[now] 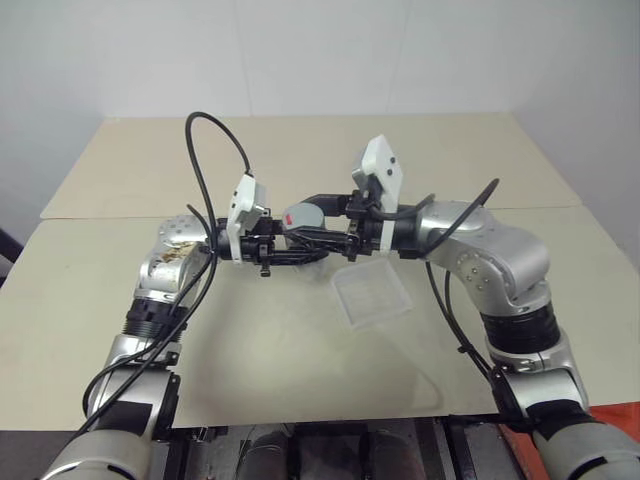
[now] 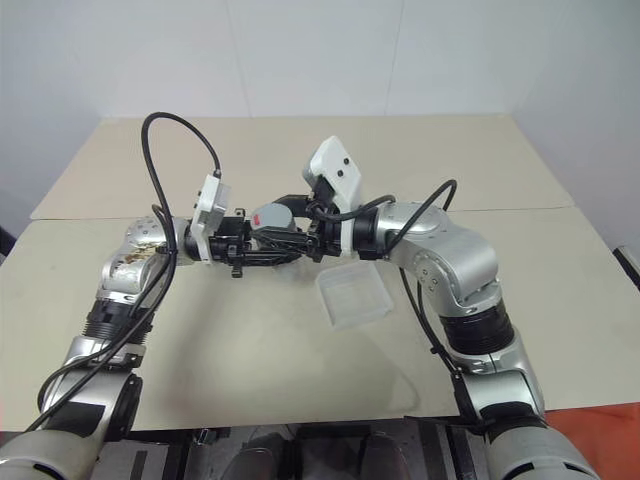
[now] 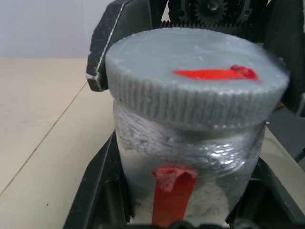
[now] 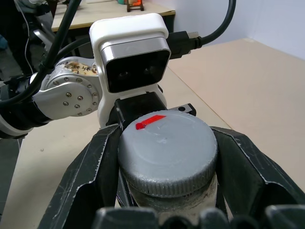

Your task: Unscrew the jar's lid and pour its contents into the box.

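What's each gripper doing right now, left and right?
Left gripper: shut on the jar, held above the table.
Right gripper: fingers closed around the lid, which is still on the jar.

Up over the middle of the tabletop [image 1: 250,340] sits the jar [image 3: 186,157], raised off the surface between the two arms. The left end effector [image 1: 285,248] comes in from the left, clamped on the jar's body. The right end effector [image 1: 325,222] reaches in from the right, one finger on each side of the lid [image 4: 167,152], which is on the jar. The box [image 1: 371,294] lies on the tabletop below the right end effector, apart from the jar.
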`<action>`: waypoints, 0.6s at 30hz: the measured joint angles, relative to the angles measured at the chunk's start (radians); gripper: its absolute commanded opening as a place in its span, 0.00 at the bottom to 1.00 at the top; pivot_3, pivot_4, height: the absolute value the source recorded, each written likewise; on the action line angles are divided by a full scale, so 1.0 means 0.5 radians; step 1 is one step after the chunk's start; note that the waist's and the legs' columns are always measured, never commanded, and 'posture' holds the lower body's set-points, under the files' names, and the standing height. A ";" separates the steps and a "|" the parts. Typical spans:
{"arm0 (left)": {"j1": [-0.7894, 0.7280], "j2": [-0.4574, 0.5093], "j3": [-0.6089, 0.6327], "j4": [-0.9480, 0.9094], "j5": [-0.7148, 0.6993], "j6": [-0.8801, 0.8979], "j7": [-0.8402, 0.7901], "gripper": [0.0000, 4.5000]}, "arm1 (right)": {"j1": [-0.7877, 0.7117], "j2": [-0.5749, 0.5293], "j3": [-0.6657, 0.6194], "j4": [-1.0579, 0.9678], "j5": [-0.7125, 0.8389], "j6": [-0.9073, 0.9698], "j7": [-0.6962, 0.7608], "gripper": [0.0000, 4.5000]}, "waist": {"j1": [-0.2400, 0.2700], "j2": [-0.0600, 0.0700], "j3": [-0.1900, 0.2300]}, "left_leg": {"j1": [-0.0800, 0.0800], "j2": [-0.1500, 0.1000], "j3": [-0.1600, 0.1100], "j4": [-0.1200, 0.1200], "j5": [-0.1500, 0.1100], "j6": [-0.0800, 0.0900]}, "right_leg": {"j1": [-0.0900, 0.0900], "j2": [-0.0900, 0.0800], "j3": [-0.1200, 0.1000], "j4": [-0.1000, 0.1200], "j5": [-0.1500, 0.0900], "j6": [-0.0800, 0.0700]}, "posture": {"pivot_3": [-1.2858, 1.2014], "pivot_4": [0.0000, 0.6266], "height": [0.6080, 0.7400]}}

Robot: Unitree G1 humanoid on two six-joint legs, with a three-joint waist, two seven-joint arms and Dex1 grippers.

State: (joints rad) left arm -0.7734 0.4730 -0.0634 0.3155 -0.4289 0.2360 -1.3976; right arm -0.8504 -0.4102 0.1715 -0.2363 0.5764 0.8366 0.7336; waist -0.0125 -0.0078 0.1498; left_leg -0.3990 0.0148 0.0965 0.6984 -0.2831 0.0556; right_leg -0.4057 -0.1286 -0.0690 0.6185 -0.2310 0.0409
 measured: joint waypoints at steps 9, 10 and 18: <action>-0.060 0.019 -0.079 -0.055 -0.097 -0.030 -0.381 0.43 | -0.097 -0.057 0.014 0.458 0.055 -0.497 0.964 0.61 | -0.003 0.000 0.000 | 0.000 0.000 0.000 0.000 0.000 0.000 | 0.001 0.000 0.000 -0.001 0.000 0.000 | 0.52 0.24 1.00; -0.080 0.026 -0.104 -0.064 -0.115 -0.030 -0.406 0.43 | -0.148 -0.055 0.026 0.561 0.053 -0.568 1.113 0.61 | -0.004 0.000 0.000 | 0.001 0.000 0.000 0.000 0.000 0.000 | 0.001 0.000 0.000 -0.001 0.000 0.000 | 0.52 0.24 1.00; -0.114 0.205 -0.276 -0.116 -0.260 -0.030 -0.410 0.43 | -0.458 0.045 0.196 1.199 0.042 -0.949 1.644 0.61 | -0.026 0.001 0.000 | 0.002 0.001 -0.001 -0.001 0.000 0.000 | -0.002 0.001 0.002 0.003 0.000 0.000 | 0.52 0.24 1.00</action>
State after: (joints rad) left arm -0.8302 0.5754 -0.2014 0.2573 -0.5588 0.2210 -1.6028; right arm -1.0796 -0.3875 0.2694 0.3631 0.5976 0.3622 1.5556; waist -0.0255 -0.0074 0.1500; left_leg -0.3981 0.0152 0.0960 0.6978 -0.2830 0.0557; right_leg -0.4065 -0.1283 -0.0679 0.6198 -0.2310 0.0408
